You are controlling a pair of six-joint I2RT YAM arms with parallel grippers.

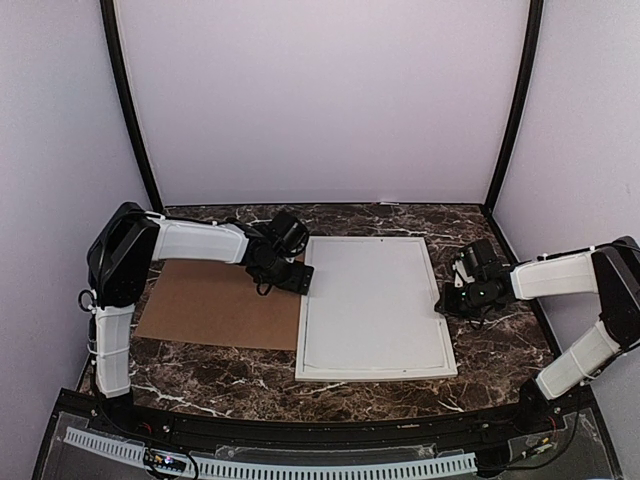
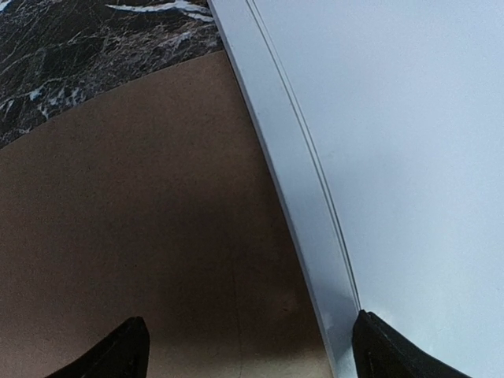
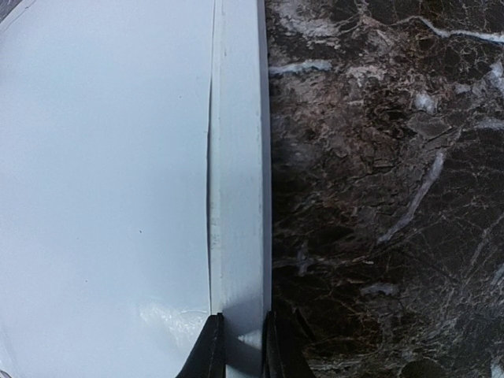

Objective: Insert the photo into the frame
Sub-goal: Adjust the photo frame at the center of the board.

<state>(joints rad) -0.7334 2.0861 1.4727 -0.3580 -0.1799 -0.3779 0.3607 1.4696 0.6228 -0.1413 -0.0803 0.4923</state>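
The frame [image 1: 376, 372], white with a thin border, lies flat at the table's middle. A plain white sheet [image 1: 372, 300] fills it; the photo's picture side is not in view. My left gripper [image 1: 295, 278] hovers over the frame's upper left edge. In the left wrist view this gripper [image 2: 248, 327] is open, one finger over the brown board and the other at the inner lip of the border [image 2: 303, 197]. My right gripper [image 1: 447, 298] sits at the frame's right side. In the right wrist view it [image 3: 242, 323] is shut on the frame's border [image 3: 236, 157].
A brown backing board [image 1: 215, 305] lies flat left of the frame, its right edge tucked against or under the frame's side [image 2: 142, 220]. Dark marble table [image 3: 378, 173] surrounds both. Black uprights and pale walls close off the back and sides.
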